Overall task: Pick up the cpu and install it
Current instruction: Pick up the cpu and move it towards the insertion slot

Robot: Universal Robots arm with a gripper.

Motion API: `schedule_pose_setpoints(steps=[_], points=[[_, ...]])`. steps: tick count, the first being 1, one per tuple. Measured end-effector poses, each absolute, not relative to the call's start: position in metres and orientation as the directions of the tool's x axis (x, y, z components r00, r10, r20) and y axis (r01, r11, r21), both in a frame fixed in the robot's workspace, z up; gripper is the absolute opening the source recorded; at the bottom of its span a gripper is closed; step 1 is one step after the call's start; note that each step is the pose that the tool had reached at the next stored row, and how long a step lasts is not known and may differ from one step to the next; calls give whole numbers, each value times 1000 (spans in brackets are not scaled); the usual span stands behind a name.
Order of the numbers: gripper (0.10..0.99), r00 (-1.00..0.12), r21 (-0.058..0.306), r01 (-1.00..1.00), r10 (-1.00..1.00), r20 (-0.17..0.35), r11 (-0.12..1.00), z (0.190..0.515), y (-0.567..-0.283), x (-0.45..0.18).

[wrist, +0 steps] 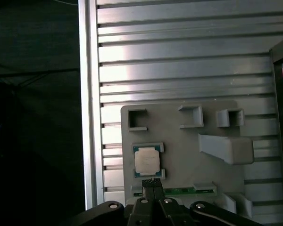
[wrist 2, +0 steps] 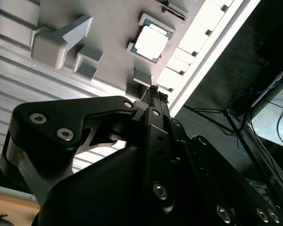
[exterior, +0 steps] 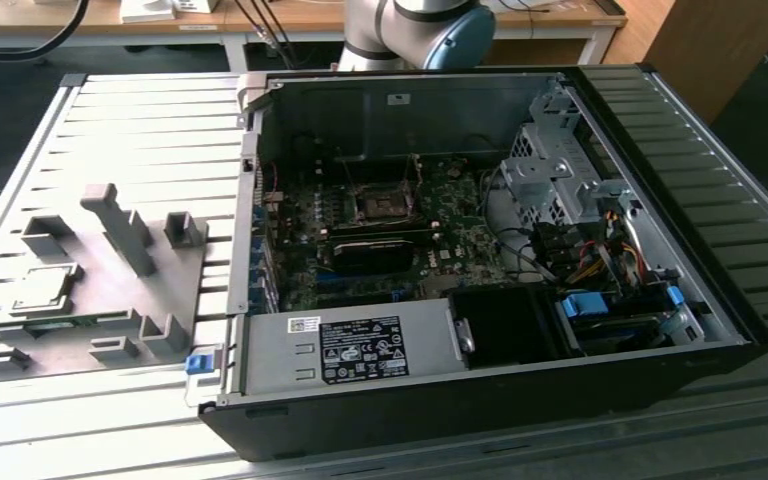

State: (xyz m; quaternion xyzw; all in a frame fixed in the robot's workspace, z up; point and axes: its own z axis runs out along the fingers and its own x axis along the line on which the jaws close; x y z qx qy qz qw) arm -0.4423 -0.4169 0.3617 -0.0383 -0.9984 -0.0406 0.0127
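The cpu (wrist: 146, 161) is a small square chip with a shiny silver top. It lies flat in a corner-framed seat of the grey fixture plate (wrist: 179, 141), and it also shows in the second wrist view (wrist 2: 151, 42) and the exterior view (exterior: 44, 286). My gripper (wrist: 152, 181) hangs well above the fixture with its two dark fingertips pressed together and nothing between them. In the second wrist view the gripper (wrist 2: 155, 90) tapers to one narrow tip clear of the chip. The dark metal-framed socket (exterior: 384, 207) sits on the motherboard inside the open case.
The open computer case (exterior: 704, 200) stands at the exterior view's right of the fixture on a ribbed metal table (exterior: 144, 130). Grey plastic blocks (exterior: 124, 230) rise from the fixture, and a green strip (wrist: 179, 191) lies in one slot. The table edge (wrist: 87, 117) runs beside the fixture.
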Motion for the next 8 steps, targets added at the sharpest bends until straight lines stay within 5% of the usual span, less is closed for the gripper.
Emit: schedule_pose_setpoints(steps=[8], points=[[106,-997,81,77,75,28,994,360,-418,-442]])
